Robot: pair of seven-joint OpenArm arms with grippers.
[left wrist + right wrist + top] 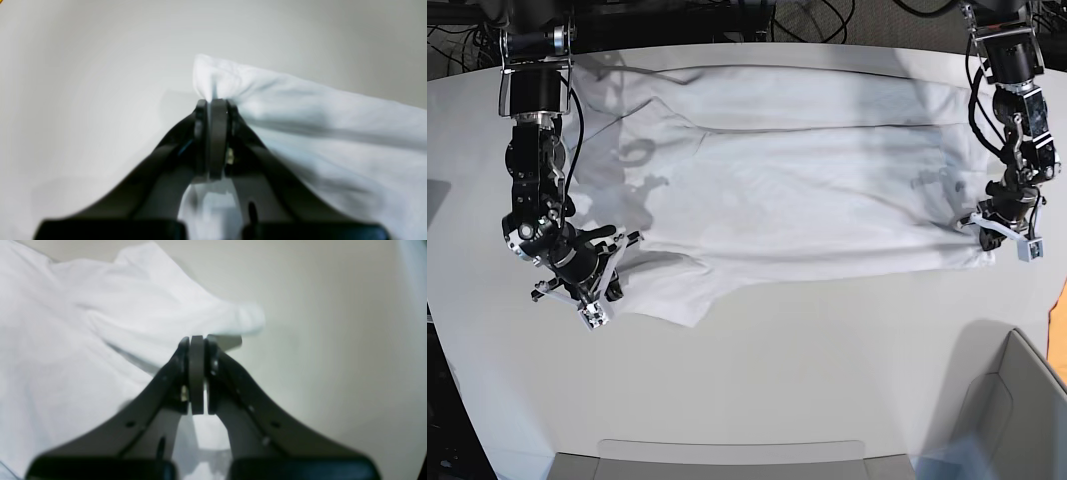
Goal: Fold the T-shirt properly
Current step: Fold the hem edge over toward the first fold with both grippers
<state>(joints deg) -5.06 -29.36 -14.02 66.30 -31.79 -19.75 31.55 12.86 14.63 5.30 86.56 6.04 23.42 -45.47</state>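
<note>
T-shirt (797, 190): white, wrinkled, spread lengthwise across the far half of the desk (807, 370), reaching from the right arm's side to the left arm's side. One fold line runs along its length. Its near edge lies roughly straight, with a flap hanging nearer the camera close to the right arm.

Left gripper (215, 100): jaws together, clamped on a bunched corner of the T-shirt (300, 113). In the base view this gripper (987, 225) sits at the cloth's near corner at that end, low over the desk. Cloth trails away from the jaws to one side; bare desk (83, 100) lies on the other.

Right gripper (197, 338): jaws together, pinching the T-shirt (83, 323) at an edge, with a small tip of cloth showing beyond the jaws. In the base view this gripper (597, 285) is at the near flap of the cloth, well above the desk.

Desk: off-white, smooth. A grey bin (1017, 400) stands at its near corner on the left arm's side.
</note>
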